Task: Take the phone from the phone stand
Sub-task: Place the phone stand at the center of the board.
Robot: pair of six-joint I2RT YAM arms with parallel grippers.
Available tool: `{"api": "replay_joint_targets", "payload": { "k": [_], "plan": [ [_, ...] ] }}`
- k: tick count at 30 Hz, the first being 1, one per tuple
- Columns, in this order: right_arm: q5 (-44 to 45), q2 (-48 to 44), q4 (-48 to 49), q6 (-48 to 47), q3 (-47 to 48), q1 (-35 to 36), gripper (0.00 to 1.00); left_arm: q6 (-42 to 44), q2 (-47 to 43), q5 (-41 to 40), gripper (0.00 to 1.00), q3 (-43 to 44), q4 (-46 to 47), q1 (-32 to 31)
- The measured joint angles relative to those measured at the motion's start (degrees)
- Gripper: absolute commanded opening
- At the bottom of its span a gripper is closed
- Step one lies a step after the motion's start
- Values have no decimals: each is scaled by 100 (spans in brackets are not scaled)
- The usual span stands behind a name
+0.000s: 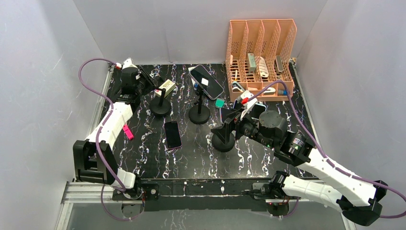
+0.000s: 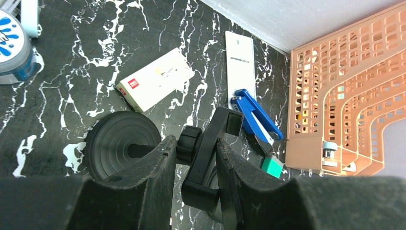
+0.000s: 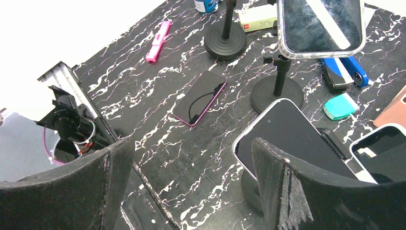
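two thick black fingers (image 3: 95, 187) of the right gripper (image 3: 191, 143) filled the bottom of the right wrist view. they stood wide apart and held nothing. the phone (image 3: 287, 139) sat just past them, partly hidden behind one finger. i could not tell if it touched that finger. it leaned back on a black phone stand (image 1: 223, 141), a little right of the middle of the tabletop and nearer the near edge than the other stands.

the phone looked flat, stiff and not heavy. its glass face looked smooth and slippery, and it could crack if dropped. i think the best place to grab it was its two long side edges, where the pale rim ran, not the glass. the stand might pinch it, so it could need a firm pull.

it had a dark blank screen, a white rim and round corners.

the left gripper (image 2: 194, 163) was near the back left corner. its fingers sat on both sides of the clamp (image 2: 210, 139) of an empty stand (image 2: 122, 139). i could not tell if they squeezed it.
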Motion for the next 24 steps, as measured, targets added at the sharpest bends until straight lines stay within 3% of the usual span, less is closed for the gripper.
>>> {"api": "replay_joint_targets", "payload": {
  "k": [9, 24],
  "plan": [
    [0, -2, 11, -35, 0, 0, 99, -323, 68, 310, 0, -195, 387, 85],
    [118, -39, -37, -50, 0, 0, 99, -837, 1377, 901, 0, 116, 1910, 284]
  ]
}}
